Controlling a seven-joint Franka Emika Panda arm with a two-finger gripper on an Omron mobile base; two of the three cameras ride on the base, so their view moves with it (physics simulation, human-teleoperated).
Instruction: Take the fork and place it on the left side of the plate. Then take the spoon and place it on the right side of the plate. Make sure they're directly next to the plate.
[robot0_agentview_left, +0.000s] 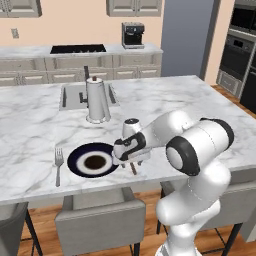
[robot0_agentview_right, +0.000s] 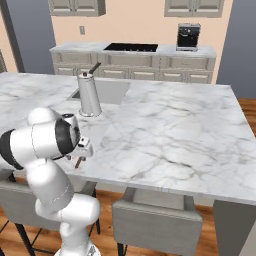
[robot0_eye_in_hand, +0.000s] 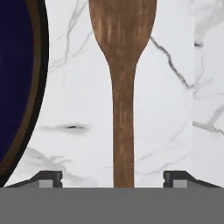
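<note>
Fork (robot0_agentview_left: 58, 165) lies beside the plate's (robot0_agentview_left: 76, 155) left rim, so that half looks done. Spoon (robot0_eye_in_hand: 122, 87) lies on the counter just right of the plate, between the parted fingers of the gripper (robot0_eye_in_hand: 113, 179), apparently released; only withdrawing remains.

Wooden spoon (robot0_eye_in_hand: 122, 87) on marble between spread tool (robot0_eye_in_hand: 113, 178) tips, beside plate (robot0_eye_in_hand: 17, 87).
</note>
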